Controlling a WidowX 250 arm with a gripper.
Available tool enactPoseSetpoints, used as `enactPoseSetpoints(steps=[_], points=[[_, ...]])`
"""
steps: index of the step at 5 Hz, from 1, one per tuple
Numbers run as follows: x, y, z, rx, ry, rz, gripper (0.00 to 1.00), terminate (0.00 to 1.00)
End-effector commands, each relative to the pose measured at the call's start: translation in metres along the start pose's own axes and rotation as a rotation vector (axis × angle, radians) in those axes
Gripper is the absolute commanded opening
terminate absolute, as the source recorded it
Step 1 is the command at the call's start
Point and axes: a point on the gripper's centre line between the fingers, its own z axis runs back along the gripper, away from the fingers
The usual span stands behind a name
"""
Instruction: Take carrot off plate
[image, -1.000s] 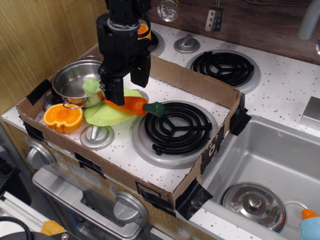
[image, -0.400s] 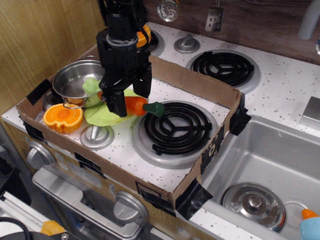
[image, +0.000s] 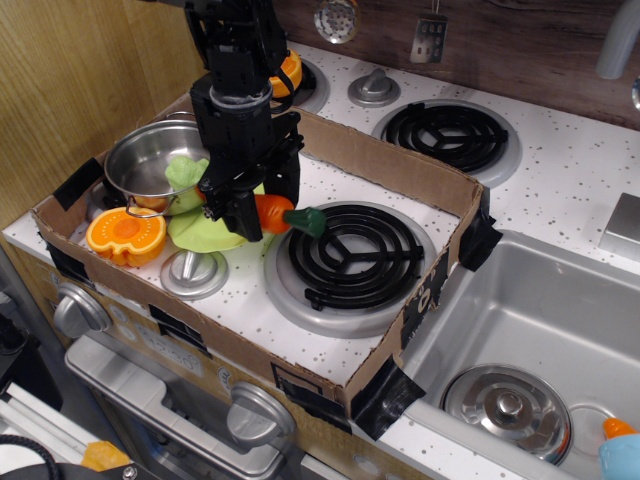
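wall: wood panel (image: 70, 80) | backsplash: dark wood (image: 520, 40) | counter: white speckled stovetop (image: 590, 160) | steel sink (image: 540, 330)

No readable text, label, brand or number shows anywhere; a dark mark on the cardboard tray wall (image: 432, 292) is too unclear to read.

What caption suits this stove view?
Tool straddling the carrot on the plate, beside a steel pot.

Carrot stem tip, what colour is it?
Dark green, on the orange carrot; clearest in the observation.image view.
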Motion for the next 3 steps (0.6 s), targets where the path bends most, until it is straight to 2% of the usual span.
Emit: enactPoseSetpoints(steps=[1,2,3], points=[[0.015,-0.004,0.006,-0.025,0.009,-0.022,0.00,0.00],[0.011,-0.012,0.021,-0.055,-0.012,-0.055,0.00,0.00],[-0.001,-0.028,0.044,-0.049,-0.045,-0.064,0.00,0.00]])
